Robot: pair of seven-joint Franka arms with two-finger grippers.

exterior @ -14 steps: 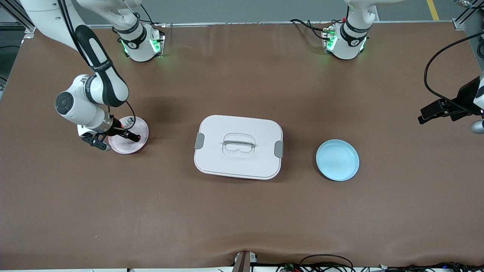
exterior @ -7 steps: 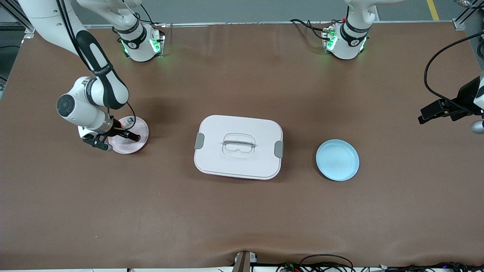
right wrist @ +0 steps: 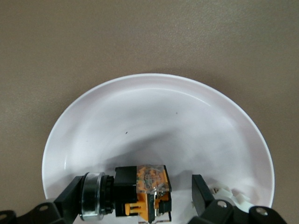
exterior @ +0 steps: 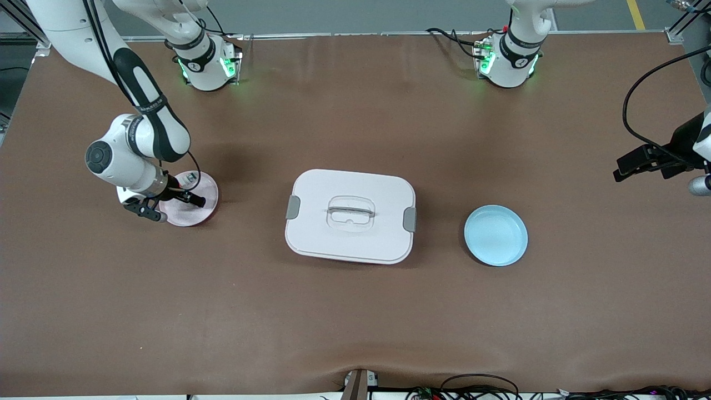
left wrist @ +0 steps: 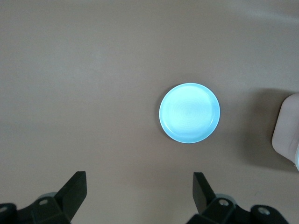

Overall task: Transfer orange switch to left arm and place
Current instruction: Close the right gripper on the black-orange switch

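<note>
The orange switch [right wrist: 140, 191], black with an orange body and a metal end, lies on its side in the pink plate [exterior: 191, 215] toward the right arm's end of the table. My right gripper [exterior: 171, 204] is low over that plate, open, with its fingers on either side of the switch in the right wrist view [right wrist: 138, 186]. One finger touches the metal end and the other stands apart. The white box [exterior: 333, 236] sits mid-table. My left gripper [exterior: 619, 168] waits open and empty above the left arm's end of the table [left wrist: 139, 179].
A blue plate [exterior: 495, 235] lies between the box and the left arm's end; it also shows in the left wrist view [left wrist: 189, 113], with a box corner [left wrist: 287, 130]. A small white part [right wrist: 229, 193] lies in the pink plate beside the switch.
My right arm has shifted slightly over the pink plate, its gripper still straddling the switch. My left arm has barely moved.
</note>
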